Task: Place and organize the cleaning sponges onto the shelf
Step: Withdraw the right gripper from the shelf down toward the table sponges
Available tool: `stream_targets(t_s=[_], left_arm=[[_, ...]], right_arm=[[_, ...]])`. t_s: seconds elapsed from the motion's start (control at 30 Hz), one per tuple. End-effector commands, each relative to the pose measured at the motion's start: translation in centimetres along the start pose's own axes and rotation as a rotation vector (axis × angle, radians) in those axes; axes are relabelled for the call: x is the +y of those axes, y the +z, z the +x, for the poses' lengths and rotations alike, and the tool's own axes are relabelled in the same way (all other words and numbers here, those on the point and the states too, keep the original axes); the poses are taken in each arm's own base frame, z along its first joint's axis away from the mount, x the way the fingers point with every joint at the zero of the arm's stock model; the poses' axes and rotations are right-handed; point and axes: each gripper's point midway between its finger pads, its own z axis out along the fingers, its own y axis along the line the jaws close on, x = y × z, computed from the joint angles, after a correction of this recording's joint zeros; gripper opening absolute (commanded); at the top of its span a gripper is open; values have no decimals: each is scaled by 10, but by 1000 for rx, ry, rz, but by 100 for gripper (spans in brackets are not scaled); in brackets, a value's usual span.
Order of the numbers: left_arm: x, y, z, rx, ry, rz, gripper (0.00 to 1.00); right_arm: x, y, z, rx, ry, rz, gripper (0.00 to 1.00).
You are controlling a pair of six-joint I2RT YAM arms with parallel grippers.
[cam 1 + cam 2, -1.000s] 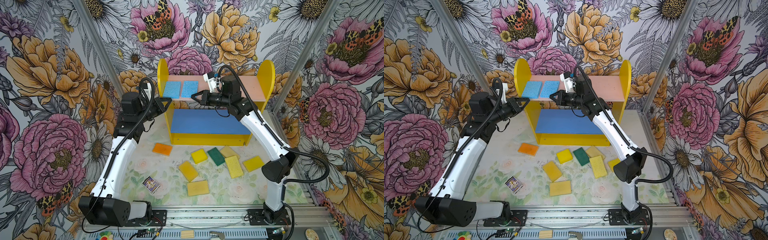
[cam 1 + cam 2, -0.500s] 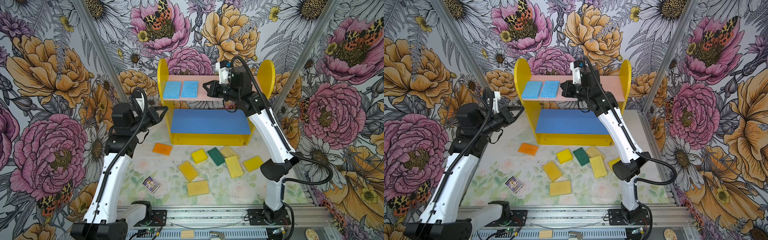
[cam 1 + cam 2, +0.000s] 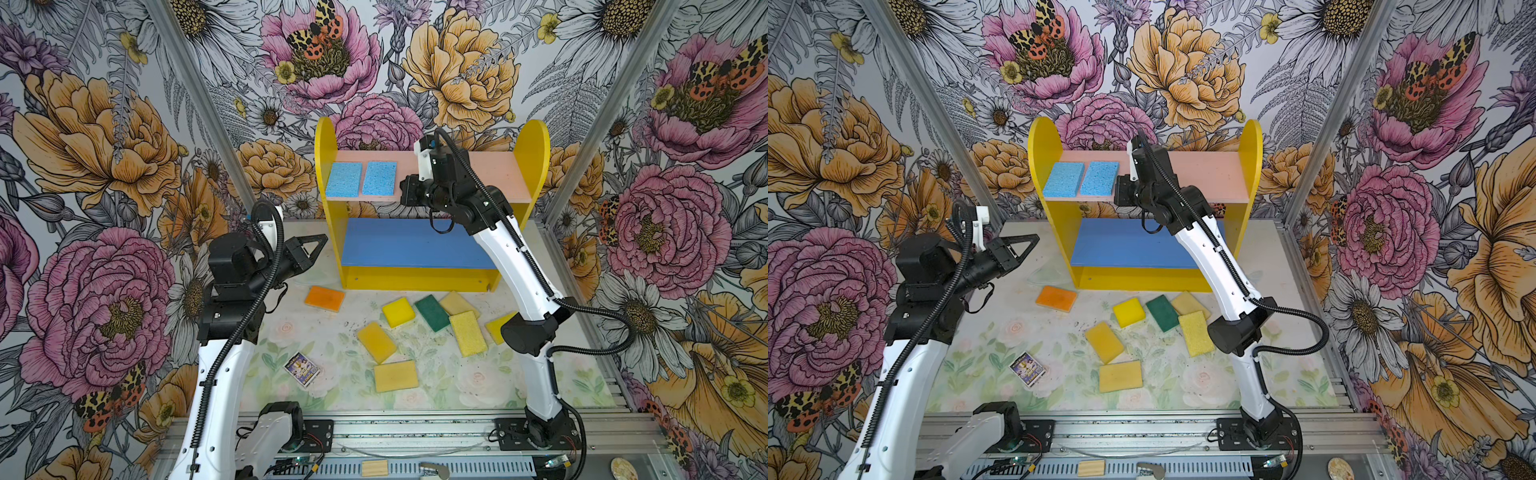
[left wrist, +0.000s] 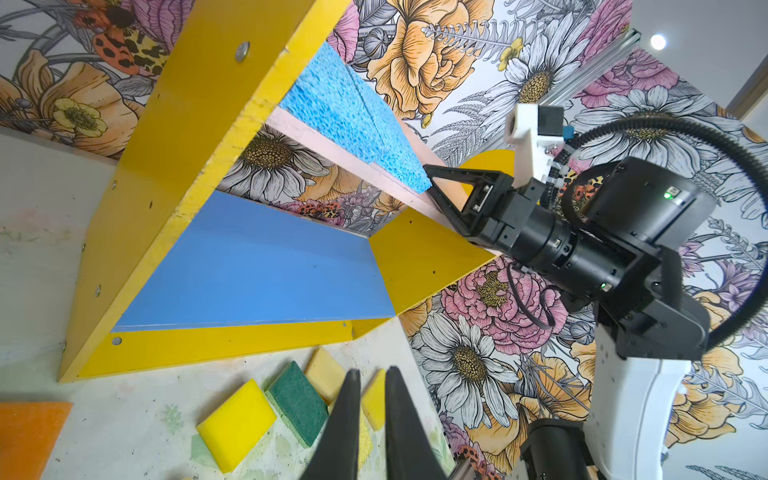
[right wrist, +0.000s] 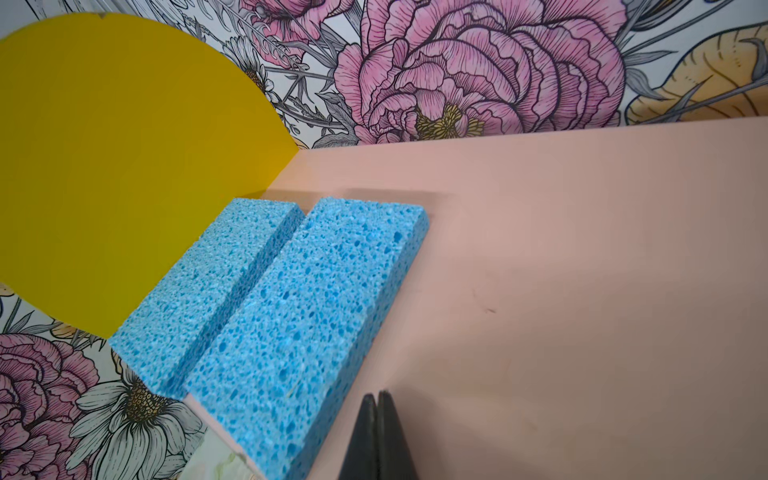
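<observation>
- Eight sponges (image 3: 395,375) lie loose on the desk (image 3: 291,332), none yet shelved. A card packet (image 3: 302,368) lies near them and could be taken for one.
- Risk: the green sponge (image 3: 432,312) is packed against yellow neighbours, so a pinch there may drag two at once.
- Risk: one yellow sponge (image 3: 495,328) is half hidden beneath the right arm's elbow in a top view. A lowering arm could trap it.
- Left end effector (image 4: 371,374): barely ajar with a slim gap, holding nothing, hanging over the desk left of the shelf (image 3: 328,208).
- Blue board (image 3: 407,245): bare.
- Right end effector (image 5: 377,395): jaws pressed together, holding nothing, over the pink board (image 3: 490,170) just beside two blue sponges (image 3: 379,178).
- Risk: the blue sponges' near ends sit at the board's front edge. A sideways sweep by the right end effector could skew the pair or tip one off.
- Views: only the top views give the desk count and the packet.
- Views: only the right wrist view shows those jaws meeting, since the arm hides the tips from above.
- Views: the left wrist view puts that tip at the sponge's corner, but whether it touches cannot be told.
</observation>
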Motion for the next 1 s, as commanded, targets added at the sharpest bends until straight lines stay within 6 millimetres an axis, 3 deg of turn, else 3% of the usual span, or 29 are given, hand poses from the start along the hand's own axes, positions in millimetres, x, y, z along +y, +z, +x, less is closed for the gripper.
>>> stream_targets(t_s=[0.0, 0.23, 0.43, 0.73, 0.97], left_arm=[[-2, -8, 9, 8, -3, 14, 15], [0, -15, 20, 6, -24, 13, 15], [2, -17, 23, 9, -31, 6, 15], [10, -15, 23, 6, -37, -11, 16], [21, -16, 28, -2, -47, -41, 28]], right_arm=[[5, 10, 4, 9, 21, -16, 0], [-2, 39, 12, 31, 95, -53, 0], [-3, 39, 9, 19, 105, -51, 0], [-14, 7, -13, -39, 71, 13, 0], [21, -42, -39, -92, 10, -139, 3]])
